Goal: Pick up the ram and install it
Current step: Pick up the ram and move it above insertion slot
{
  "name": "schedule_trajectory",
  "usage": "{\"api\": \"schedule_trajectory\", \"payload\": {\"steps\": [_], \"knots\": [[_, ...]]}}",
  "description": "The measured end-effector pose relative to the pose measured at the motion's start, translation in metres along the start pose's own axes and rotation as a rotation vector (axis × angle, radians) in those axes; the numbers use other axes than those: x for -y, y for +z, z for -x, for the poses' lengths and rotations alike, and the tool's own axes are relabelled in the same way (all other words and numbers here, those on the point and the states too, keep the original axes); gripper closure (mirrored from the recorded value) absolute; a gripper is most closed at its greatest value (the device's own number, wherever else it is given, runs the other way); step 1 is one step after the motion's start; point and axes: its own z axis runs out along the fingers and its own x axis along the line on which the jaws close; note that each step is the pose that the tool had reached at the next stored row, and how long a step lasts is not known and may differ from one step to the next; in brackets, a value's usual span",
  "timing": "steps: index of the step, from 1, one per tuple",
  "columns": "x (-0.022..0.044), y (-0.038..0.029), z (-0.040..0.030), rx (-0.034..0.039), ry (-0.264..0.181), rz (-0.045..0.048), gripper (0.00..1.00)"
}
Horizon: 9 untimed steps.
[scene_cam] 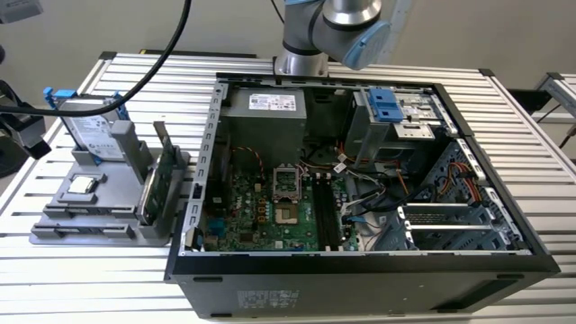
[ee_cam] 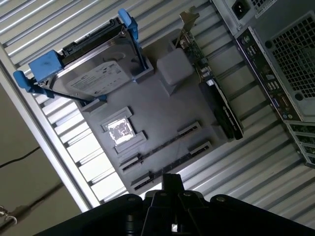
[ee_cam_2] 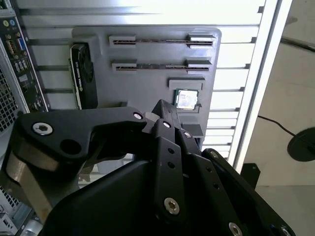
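Observation:
In both wrist views I look straight down on a grey parts holder [ee_cam_2: 147, 88] [ee_cam: 162, 113]. Two long slots run across it, and a thin dark strip, the ram [ee_cam_2: 152, 42] [ee_cam: 160, 146] seen edge-on, lies in one; a second strip [ee_cam_2: 155, 65] sits in the other. My gripper [ee_cam_2: 165, 112] [ee_cam: 170, 179] hangs well above the holder, over its edge near the slots, with its black fingers pressed together and nothing visible between them. In the exterior view the open computer case [scene_cam: 360, 277] shows the motherboard's black memory slots [scene_cam: 322, 216].
On the holder [scene_cam: 99, 233] stand a silver hard drive with blue rails [scene_cam: 90, 125] [ee_cam: 88, 64], a green expansion card [scene_cam: 158, 182] [ee_cam_2: 81, 73] and a square processor chip [scene_cam: 83, 183] [ee_cam_2: 187, 98]. The arm [scene_cam: 347, 23] rises behind the case. The slatted table ends just beyond the holder.

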Motion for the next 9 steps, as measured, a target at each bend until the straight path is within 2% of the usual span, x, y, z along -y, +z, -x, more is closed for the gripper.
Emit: {"api": "schedule_trajectory", "payload": {"steps": [9], "knots": [[0.0001, 0.0009, 0.0, 0.0019, 0.043, -0.0013, 1.0]]}}
